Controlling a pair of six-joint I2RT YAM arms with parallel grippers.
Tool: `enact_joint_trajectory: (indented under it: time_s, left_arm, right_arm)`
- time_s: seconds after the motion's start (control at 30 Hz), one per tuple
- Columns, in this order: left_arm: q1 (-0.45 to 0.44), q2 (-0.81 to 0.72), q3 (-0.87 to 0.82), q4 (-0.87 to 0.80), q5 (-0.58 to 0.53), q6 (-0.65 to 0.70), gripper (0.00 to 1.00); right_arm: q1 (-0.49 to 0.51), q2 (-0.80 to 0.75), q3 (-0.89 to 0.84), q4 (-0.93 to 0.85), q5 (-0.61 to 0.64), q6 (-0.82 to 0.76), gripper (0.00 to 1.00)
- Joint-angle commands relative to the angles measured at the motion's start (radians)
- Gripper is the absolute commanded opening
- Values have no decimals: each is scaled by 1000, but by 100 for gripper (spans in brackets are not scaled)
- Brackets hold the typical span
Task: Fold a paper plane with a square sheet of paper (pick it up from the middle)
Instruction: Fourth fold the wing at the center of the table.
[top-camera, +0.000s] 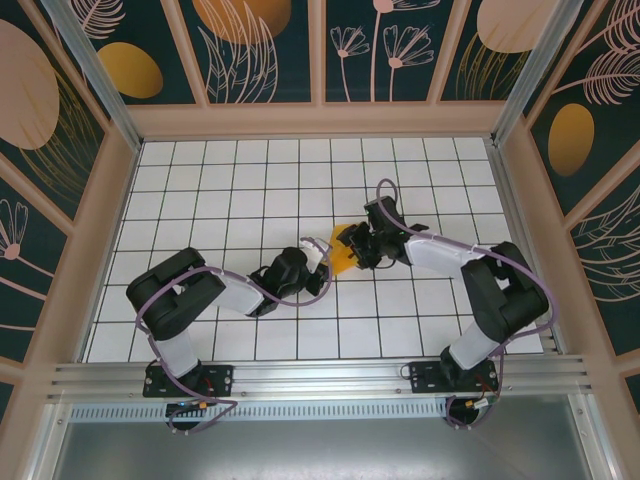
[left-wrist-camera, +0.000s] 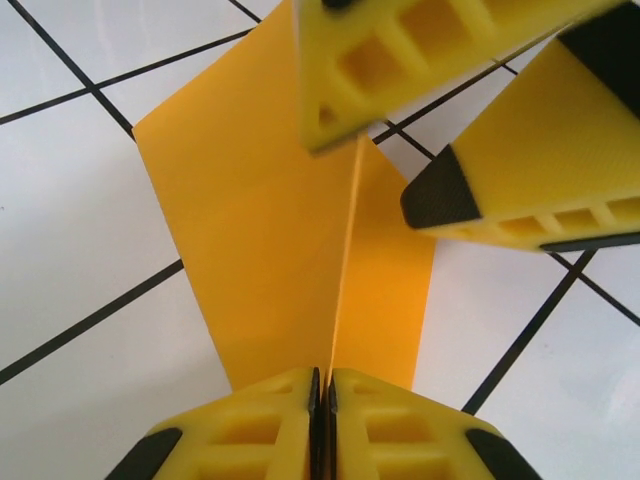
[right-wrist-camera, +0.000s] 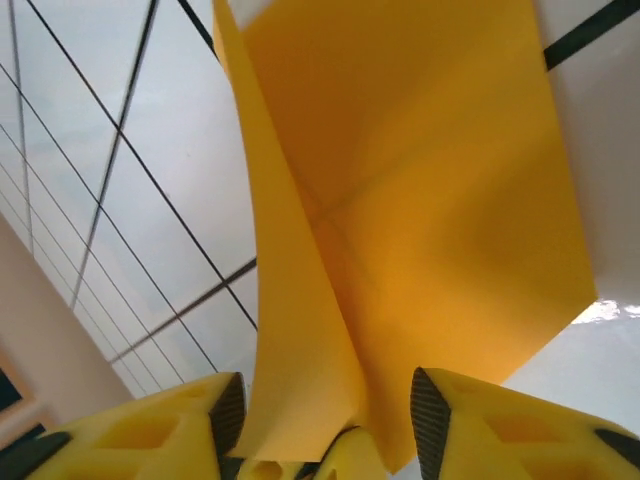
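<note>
Paper (left-wrist-camera: 250, 230) pinched in left end effector (left-wrist-camera: 322, 390).

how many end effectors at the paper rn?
2. The left end effector is shut on the raised crease of the paper. The right end effector is open, straddling the same crease from the opposite end.

Left fingers (left-wrist-camera: 250, 430) pinched tight together; right fingers (right-wrist-camera: 500, 430) stand parted (the pairs almost tip to tip).
</note>
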Motion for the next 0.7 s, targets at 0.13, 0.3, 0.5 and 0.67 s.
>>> enact_joint_trajectory:
  time_s: [0.13,0.3,0.5,0.67]
  left_arm:
    - [-1,-10,-35,66,20,-180,9]
    - [-1,-2,-32,73,51,-281,8]
    - [0,-12,-26,51,72,-374,7]
    - [3,-17,-3,4,87,-415,7]
  right_arm:
    - [-53,-100,-67,73,-33,-370,62]
    - [-95,-145,-174,211,-129,-484,61]
    - [-98,-87,-193,263,-225,-566,56]
    - [-99,-38,-180,280,-246,-593,51]
